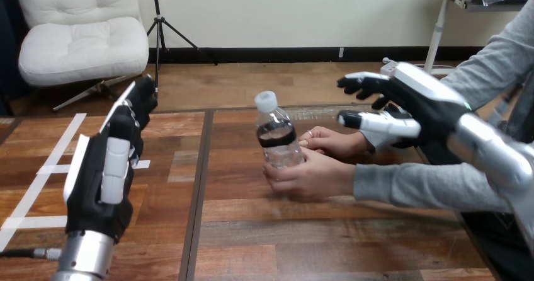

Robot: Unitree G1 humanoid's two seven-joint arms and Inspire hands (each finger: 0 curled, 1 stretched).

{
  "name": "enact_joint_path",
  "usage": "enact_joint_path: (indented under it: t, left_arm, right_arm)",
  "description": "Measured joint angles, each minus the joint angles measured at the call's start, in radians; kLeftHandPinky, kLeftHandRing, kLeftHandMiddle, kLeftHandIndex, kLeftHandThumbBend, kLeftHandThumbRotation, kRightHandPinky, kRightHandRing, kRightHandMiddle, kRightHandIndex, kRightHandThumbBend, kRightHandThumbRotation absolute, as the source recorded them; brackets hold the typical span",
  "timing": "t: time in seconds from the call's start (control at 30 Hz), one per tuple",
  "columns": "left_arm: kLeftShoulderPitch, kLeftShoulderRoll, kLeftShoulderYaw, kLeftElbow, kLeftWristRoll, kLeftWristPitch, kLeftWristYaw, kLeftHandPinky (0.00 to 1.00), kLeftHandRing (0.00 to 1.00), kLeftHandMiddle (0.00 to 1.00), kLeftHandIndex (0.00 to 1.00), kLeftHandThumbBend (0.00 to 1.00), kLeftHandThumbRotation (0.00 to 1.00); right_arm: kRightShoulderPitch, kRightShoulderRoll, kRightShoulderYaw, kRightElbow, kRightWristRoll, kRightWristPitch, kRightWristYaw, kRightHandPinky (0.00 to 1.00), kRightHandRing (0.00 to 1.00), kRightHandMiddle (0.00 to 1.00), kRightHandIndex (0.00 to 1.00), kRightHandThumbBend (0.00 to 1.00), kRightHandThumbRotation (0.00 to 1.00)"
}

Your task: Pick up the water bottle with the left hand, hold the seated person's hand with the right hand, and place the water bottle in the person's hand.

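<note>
1. Water bottle [277,139] is held tilted in the person's hands. It is clear, with its white cap [266,100] on and a dark label band [276,134]. Can't tell the fill level.
2. Person's near hand [308,177] and far hand [330,141] grip its lower half.
3. Left hand [107,167] is released, fingers straight, well apart from the bottle.
4. Right hand [409,101] is released, fingers spread just above the far hand.

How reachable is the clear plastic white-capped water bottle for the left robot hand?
Probably yes: bare wooden table lies between the left robot hand and the water bottle, but the person's hands wrap its lower half.
</note>
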Motion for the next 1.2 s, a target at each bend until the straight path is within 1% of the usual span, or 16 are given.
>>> enact_joint_path:
  t: [0.13,0.23,0.4,0.53,0.67,0.77,0.87,1.03,1.2]
  left_arm:
    - [0.022,-0.006,-0.003,-0.02,-0.001,0.003,-0.003,0.93,0.9,0.9,0.86,0.88,1.0]
    - [0.037,-0.011,-0.005,-0.029,-0.001,0.003,-0.004,0.91,0.88,0.89,0.85,0.87,1.0]
    - [0.053,-0.018,-0.012,-0.033,0.0,0.004,-0.003,0.89,0.87,0.88,0.84,0.86,1.0]
    - [0.068,-0.022,-0.024,-0.039,0.001,0.004,-0.001,0.88,0.86,0.87,0.83,0.85,1.0]
    - [0.079,-0.031,-0.032,-0.041,0.003,0.004,0.0,0.87,0.85,0.86,0.83,0.83,1.0]
    - [0.085,-0.04,-0.038,-0.041,0.004,0.003,0.0,0.87,0.85,0.86,0.83,0.83,1.0]
    - [0.091,-0.047,-0.046,-0.041,0.005,0.003,0.0,0.87,0.86,0.86,0.83,0.83,1.0]
    - [0.104,-0.052,-0.061,-0.042,0.005,0.003,0.0,0.88,0.87,0.86,0.84,0.85,1.0]
    - [0.115,-0.053,-0.071,-0.043,0.013,0.003,0.0,0.9,0.87,0.87,0.84,0.85,1.0]
  right_arm:
    - [0.079,0.01,-0.038,-0.06,0.085,-0.005,0.002,0.78,0.85,0.86,0.86,0.86,1.0]
    - [0.131,0.028,-0.065,-0.083,0.166,-0.022,0.012,0.81,0.87,0.87,0.87,0.88,1.0]
    - [0.217,0.068,-0.099,-0.129,0.305,-0.023,0.038,0.84,0.88,0.89,0.88,0.89,1.0]
    - [0.284,0.114,-0.116,-0.178,0.411,-0.006,0.054,0.87,0.89,0.9,0.89,0.91,1.0]
    - [0.353,0.168,-0.127,-0.235,0.497,0.017,0.058,0.88,0.9,0.91,0.9,0.9,1.0]
    - [0.403,0.208,-0.129,-0.278,0.54,0.037,0.055,0.89,0.91,0.91,0.9,0.9,1.0]
    - [0.45,0.248,-0.129,-0.319,0.569,0.056,0.05,0.91,0.92,0.91,0.9,0.91,1.0]
    - [0.524,0.311,-0.128,-0.381,0.605,0.076,0.04,0.97,0.94,0.93,0.92,0.91,1.0]
    - [0.585,0.367,-0.128,-0.439,0.628,0.088,0.029,0.99,0.97,0.95,0.94,0.9,1.0]
